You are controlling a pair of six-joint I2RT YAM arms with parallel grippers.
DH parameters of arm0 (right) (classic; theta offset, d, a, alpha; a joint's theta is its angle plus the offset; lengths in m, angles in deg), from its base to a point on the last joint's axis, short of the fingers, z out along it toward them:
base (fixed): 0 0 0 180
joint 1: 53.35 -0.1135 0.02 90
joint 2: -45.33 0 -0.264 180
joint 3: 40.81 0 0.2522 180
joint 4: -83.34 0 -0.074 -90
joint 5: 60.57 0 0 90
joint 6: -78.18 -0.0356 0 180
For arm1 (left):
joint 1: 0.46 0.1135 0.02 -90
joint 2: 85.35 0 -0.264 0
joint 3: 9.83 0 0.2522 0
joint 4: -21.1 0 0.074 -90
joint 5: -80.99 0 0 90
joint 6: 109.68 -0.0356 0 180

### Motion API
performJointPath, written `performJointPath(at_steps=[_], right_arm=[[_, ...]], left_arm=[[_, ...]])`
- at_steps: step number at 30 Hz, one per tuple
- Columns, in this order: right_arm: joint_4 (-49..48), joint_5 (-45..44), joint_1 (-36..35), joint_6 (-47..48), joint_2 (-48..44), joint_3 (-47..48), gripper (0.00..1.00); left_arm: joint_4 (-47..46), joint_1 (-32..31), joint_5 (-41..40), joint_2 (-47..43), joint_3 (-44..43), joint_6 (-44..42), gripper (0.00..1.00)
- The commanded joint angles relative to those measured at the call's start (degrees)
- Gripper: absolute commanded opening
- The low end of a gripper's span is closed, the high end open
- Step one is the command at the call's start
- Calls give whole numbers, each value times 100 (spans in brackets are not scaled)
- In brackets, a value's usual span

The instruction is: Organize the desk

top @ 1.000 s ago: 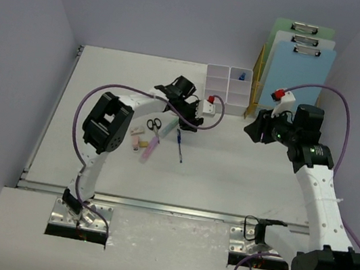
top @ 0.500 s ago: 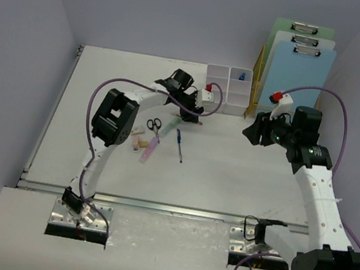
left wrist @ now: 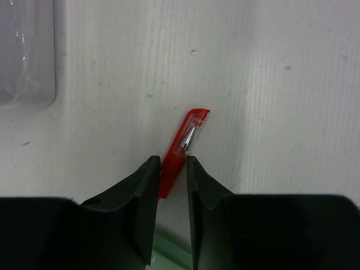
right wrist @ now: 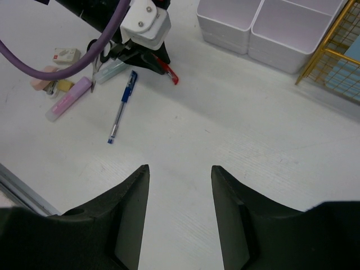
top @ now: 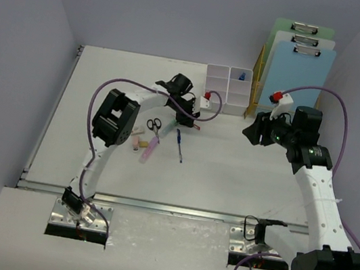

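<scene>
The white desk (top: 241,179) holds scattered stationery at centre left. My left gripper (top: 192,119) is low over the desk, in front of the organizer. In the left wrist view its gripper (left wrist: 171,163) is shut on a red pen (left wrist: 188,132), whose capped end sticks out ahead of the fingertips; a green object shows below the jaws. The red pen also shows in the right wrist view (right wrist: 170,74). My right gripper (top: 252,131) hovers above bare desk at the right, open and empty (right wrist: 180,169).
A white compartmented organizer (top: 228,88) stands at the back. A gold wire rack with clipboards (top: 294,64) is to its right. A blue pen (top: 179,145), scissors (top: 154,125), a pink highlighter (top: 150,148) and small erasers (top: 138,132) lie centre left.
My left wrist has shifted slightly over the red pen, with its elbow swinging right. The right arm has barely moved.
</scene>
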Motion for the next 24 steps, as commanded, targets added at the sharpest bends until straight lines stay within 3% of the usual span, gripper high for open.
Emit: performJointPath(at_steps=[1, 5, 11, 17, 21, 24], right_arm=[[-162, 113, 33, 60, 6, 356, 49], [-151, 153, 33, -44, 89, 465, 49], [-189, 227, 33, -179, 68, 472, 48], [-561, 331, 24, -733, -46, 403, 49], [-849, 504, 25, -1263, 13, 377, 62], [-951, 1061, 33, -1666, 259, 488, 74]], left_arm=[[227, -357, -458, -558, 580, -628, 15], [-112, -686, -961, -932, 1260, -1006, 1], [-850, -877, -939, -1242, 1557, -526, 0], [-2573, -695, -643, -2015, 1766, 1837, 0], [-2965, -521, -25, -2623, 2005, 3467, 0], [-3845, -412, 520, -3384, 2802, 4918, 0]])
